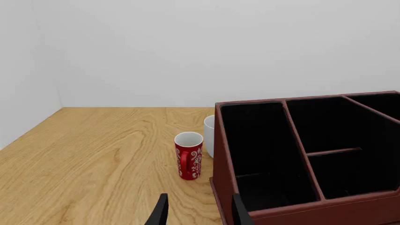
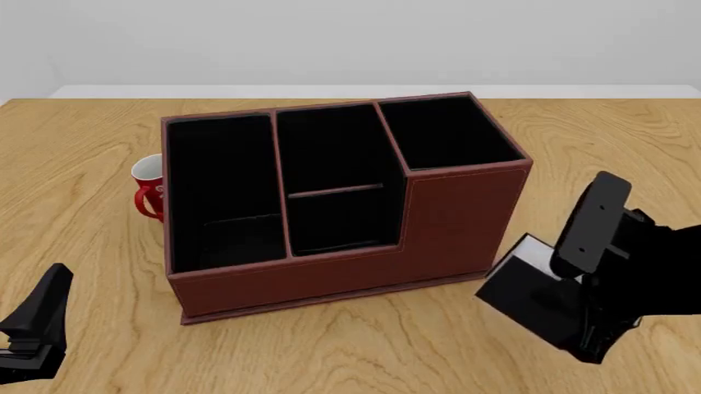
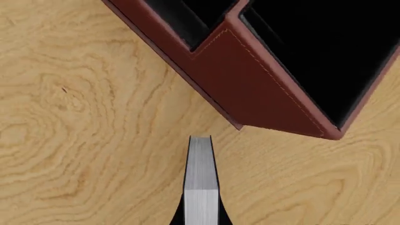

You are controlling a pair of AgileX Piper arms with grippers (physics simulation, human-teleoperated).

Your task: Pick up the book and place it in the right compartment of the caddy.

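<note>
Lower right of front view, right gripper (image 2: 575, 283) clamps the book (image 2: 526, 297), its fingertips hidden, beside caddy (image 2: 438, 238). Left gripper (image 2: 38, 328), cropped lower left, jaws apart.

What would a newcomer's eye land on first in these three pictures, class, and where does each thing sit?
The large reddish-brown leather-look caddy with black compartments dominates mid-table. To its right, the right gripper holds the plain black hardcover book with white page edges, tilted, beside the caddy's tall right compartment. A red-and-white patterned mug peeks out at the caddy's left end.
</note>
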